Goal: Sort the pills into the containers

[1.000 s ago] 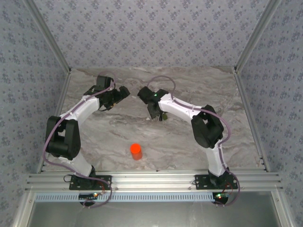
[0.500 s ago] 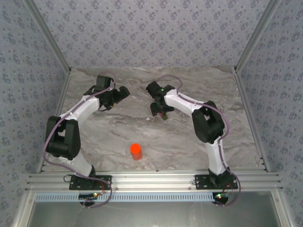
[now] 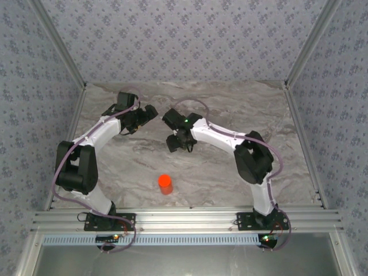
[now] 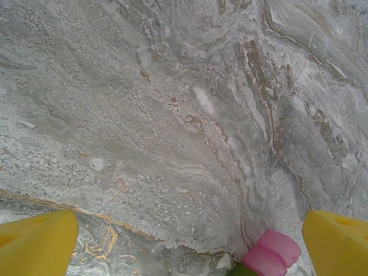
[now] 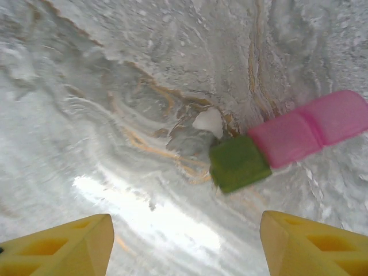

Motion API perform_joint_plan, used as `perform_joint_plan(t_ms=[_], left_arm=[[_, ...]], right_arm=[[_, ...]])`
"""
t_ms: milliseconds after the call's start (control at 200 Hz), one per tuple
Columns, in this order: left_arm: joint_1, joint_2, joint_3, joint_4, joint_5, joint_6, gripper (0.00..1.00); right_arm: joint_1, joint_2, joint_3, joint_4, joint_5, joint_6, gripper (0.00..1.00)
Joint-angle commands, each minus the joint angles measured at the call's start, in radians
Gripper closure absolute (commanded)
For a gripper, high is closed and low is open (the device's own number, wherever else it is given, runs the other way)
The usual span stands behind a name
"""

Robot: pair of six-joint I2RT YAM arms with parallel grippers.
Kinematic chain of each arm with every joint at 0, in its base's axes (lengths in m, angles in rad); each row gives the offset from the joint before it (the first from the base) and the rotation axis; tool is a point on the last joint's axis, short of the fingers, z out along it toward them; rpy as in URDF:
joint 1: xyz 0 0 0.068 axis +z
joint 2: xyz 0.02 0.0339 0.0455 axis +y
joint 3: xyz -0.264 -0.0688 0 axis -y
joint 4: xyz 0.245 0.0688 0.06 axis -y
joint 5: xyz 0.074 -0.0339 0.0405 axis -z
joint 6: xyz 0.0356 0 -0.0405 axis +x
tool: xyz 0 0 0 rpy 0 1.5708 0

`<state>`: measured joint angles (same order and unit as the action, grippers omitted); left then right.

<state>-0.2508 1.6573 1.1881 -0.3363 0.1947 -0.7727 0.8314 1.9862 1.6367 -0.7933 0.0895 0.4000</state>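
The containers are a small joined box lying on the marble: a green compartment (image 5: 238, 164) and two pink compartments (image 5: 310, 129). A white pill (image 5: 208, 121) lies just beside the green end. My right gripper (image 5: 184, 247) is open above the table, its yellow fingertips (image 5: 57, 244) short of the box with nothing between them. From above, the right gripper (image 3: 175, 142) points down near the table's middle. The left gripper (image 4: 187, 244) is wide open and holds nothing; the pink compartments (image 4: 271, 253) and the pill (image 4: 224, 261) lie at that view's lower edge. From above, the left gripper (image 3: 148, 112) hovers at the back left.
An orange-red cylindrical bottle (image 3: 165, 183) stands upright near the front middle of the marble table (image 3: 230, 103). Patterned walls close in the back and both sides. A metal rail (image 3: 184, 218) runs along the near edge by the arm bases.
My right gripper swung a little to the right, then came back left and nearer; it now sits further left than a second ago. The left arm has not moved.
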Motion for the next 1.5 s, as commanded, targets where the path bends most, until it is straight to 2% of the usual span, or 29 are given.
perform_joint_plan(t_ms=[0,105,230,390,650,929,1029,1144,1299,1414,1499], left_arm=[[-0.007,0.011,0.015,0.004,0.002,-0.005,0.0],[-0.007,0.012,0.016,0.005,0.003,-0.004,0.0],[-0.005,0.013,0.019,0.005,0.003,-0.003,0.0],[-0.005,0.013,0.024,0.003,0.01,-0.002,0.0],[-0.005,0.006,0.021,0.002,0.013,0.0,0.0],[-0.005,0.014,0.021,0.006,0.014,-0.002,0.0],[-0.005,0.016,0.022,0.002,0.012,-0.001,0.0],[-0.005,0.015,0.025,-0.006,0.007,0.003,0.0],[-0.005,0.019,0.025,-0.004,0.006,0.0,0.0],[-0.005,0.019,0.027,-0.006,0.008,-0.003,0.0],[-0.005,0.015,0.027,-0.005,0.006,-0.002,0.0]], right_arm=[[-0.07,-0.057,-0.038,-0.008,0.048,0.095,0.3],[-0.11,-0.077,-0.076,-0.002,0.041,0.255,0.26],[-0.14,-0.108,-0.17,0.121,-0.068,0.473,0.21],[-0.155,-0.12,-0.281,0.323,-0.113,0.637,0.23],[-0.157,-0.108,-0.301,0.394,-0.145,0.646,0.38],[-0.151,-0.107,-0.342,0.464,-0.16,0.677,0.4],[-0.157,-0.066,-0.284,0.477,-0.174,0.668,0.41],[-0.162,0.001,-0.132,0.448,-0.187,0.641,0.41],[-0.182,0.119,0.038,0.43,-0.284,0.604,0.4],[-0.183,0.097,0.058,0.415,-0.272,0.578,0.4],[-0.176,0.043,0.023,0.348,-0.208,0.558,0.39]])
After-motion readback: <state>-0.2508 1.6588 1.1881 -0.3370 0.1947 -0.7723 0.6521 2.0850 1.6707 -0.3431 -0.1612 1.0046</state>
